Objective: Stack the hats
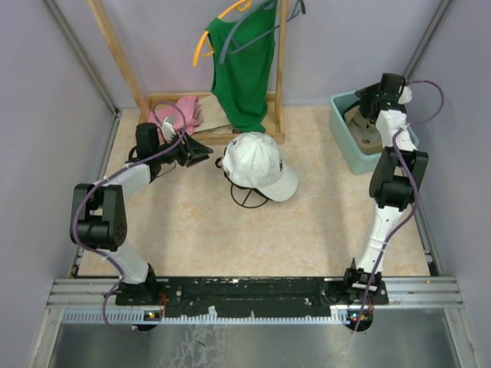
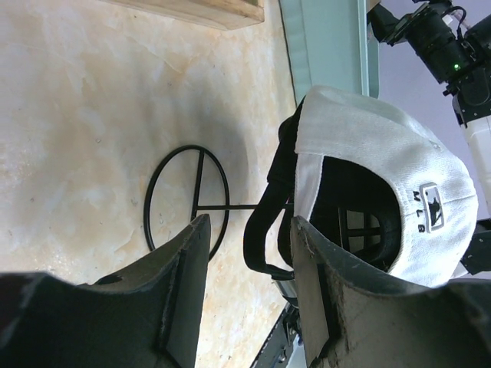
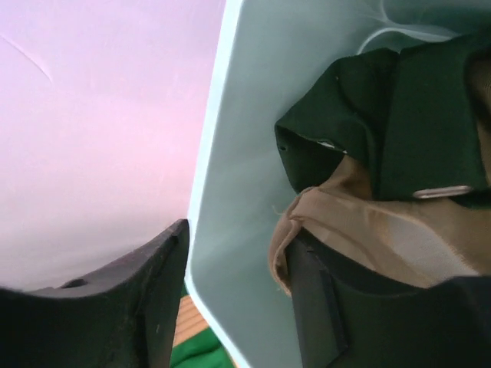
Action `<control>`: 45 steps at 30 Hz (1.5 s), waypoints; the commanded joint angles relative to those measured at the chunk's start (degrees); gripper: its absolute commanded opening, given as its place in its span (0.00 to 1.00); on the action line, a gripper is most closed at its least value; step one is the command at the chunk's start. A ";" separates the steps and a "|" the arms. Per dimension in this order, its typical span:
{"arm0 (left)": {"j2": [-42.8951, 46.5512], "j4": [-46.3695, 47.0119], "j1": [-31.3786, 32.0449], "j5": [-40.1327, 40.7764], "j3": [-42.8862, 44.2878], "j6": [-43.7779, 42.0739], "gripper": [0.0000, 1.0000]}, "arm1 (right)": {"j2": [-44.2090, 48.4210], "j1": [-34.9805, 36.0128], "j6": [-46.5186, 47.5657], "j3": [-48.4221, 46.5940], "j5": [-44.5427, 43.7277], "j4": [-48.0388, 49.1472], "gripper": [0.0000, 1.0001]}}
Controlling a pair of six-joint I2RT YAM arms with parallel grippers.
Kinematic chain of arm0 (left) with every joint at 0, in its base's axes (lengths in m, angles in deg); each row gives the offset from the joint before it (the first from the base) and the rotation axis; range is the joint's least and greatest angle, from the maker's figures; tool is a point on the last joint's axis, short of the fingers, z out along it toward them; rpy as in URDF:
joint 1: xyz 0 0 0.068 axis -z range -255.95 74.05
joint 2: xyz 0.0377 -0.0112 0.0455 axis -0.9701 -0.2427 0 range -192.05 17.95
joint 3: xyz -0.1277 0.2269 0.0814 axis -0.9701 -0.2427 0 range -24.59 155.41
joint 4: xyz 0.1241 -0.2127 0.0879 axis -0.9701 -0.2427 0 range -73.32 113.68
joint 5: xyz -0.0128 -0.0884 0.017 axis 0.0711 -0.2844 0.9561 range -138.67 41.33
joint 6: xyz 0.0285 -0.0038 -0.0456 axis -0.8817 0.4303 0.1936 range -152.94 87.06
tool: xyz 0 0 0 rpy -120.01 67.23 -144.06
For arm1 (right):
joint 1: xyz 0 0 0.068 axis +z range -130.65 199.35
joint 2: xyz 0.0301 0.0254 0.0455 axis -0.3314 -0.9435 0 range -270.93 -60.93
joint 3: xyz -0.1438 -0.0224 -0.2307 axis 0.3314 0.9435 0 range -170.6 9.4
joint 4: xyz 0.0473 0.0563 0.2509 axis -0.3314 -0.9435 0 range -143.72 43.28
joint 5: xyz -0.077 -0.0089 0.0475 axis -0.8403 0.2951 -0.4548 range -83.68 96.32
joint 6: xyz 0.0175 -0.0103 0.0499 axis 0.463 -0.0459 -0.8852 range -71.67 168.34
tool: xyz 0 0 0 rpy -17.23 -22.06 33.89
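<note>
Right gripper (image 3: 238, 245) hangs released astride the wall of the teal bin (image 3: 230, 153); best shift it inward onto the tan cap (image 3: 360, 222); left gripper (image 2: 252, 230), released and apparently empty, sits near the white cap (image 2: 368, 138).

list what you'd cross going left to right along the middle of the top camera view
left tool → white cap → teal bin
</note>
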 commanded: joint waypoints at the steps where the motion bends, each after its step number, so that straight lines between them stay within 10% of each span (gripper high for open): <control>1: 0.52 -0.60 -0.73 -0.40 1.85 -0.98 0.52 | -0.79 -0.15 4.32 -5.67 0.18 -4.83 0.36; 4: 0.01 -0.24 -0.80 -0.83 1.86 -0.82 0.52 | 0.33 -0.28 7.37 -5.37 0.83 -6.80 0.00; 19: -4.55 2.98 -1.11 -3.83 5.67 0.50 0.50 | 20.10 0.06 25.38 -2.43 -3.62 -25.56 0.00; 22: -5.15 3.25 -1.12 -4.33 5.94 0.36 0.50 | 22.10 0.06 28.13 0.76 -6.04 -29.93 0.36; 25: -5.16 3.52 -1.04 -4.82 5.43 0.45 0.50 | 23.88 0.13 30.26 3.72 -7.29 -32.84 0.50; 32: -5.06 4.28 -1.06 -4.81 4.57 0.92 0.50 | 23.08 1.54 34.03 -0.06 -10.94 -31.58 0.53; 41: -4.33 3.17 -1.07 -4.25 4.70 0.71 0.50 | -6.51 0.56 37.49 -41.00 -12.89 -48.48 0.67; 45: -3.93 -0.88 -1.12 -3.08 6.40 -2.42 0.51 | -9.06 -0.96 35.63 -38.28 -9.49 -46.23 0.68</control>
